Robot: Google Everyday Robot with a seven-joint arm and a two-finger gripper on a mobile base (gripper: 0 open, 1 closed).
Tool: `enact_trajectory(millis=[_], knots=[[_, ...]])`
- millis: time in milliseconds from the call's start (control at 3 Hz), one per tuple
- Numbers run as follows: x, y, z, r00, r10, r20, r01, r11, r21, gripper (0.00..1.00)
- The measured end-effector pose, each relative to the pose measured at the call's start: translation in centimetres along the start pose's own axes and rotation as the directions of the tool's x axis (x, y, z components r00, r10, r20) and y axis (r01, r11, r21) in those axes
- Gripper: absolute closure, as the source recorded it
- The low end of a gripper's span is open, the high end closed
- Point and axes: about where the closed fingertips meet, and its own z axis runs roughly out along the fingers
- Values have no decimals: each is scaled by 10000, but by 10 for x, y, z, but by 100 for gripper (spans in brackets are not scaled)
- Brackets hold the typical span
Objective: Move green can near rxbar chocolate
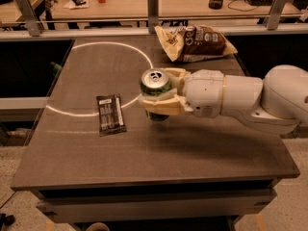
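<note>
The green can (156, 88) is standing upright (silver top and pull tab facing up), sitting clamped in the pincer (155, 94) near the middle of the surface (192, 153). The rxbar chocolate (110, 114), a flat dark wrapper with pale lettering, is lying near the can, on its view-left side, not touching it.

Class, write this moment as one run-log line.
gripper: over table centre, shut on green can | green can: upright, right of rxbar chocolate, apart | rxbar chocolate: flat on table | release: not yet done
</note>
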Motion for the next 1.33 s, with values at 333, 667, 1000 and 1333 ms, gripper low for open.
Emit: enact_trajectory(millis=[333,667,1000,1333], knots=[[5,-2,33,9999,104,-119,-107,9997,-236,100],[8,-2,65,9993,241,-294,-256,9983,-516,100],[17,-3,80,9983,364,-466,-393,9972,-630,100],[29,-9,75,9961,447,-755,-483,9977,-472,100]])
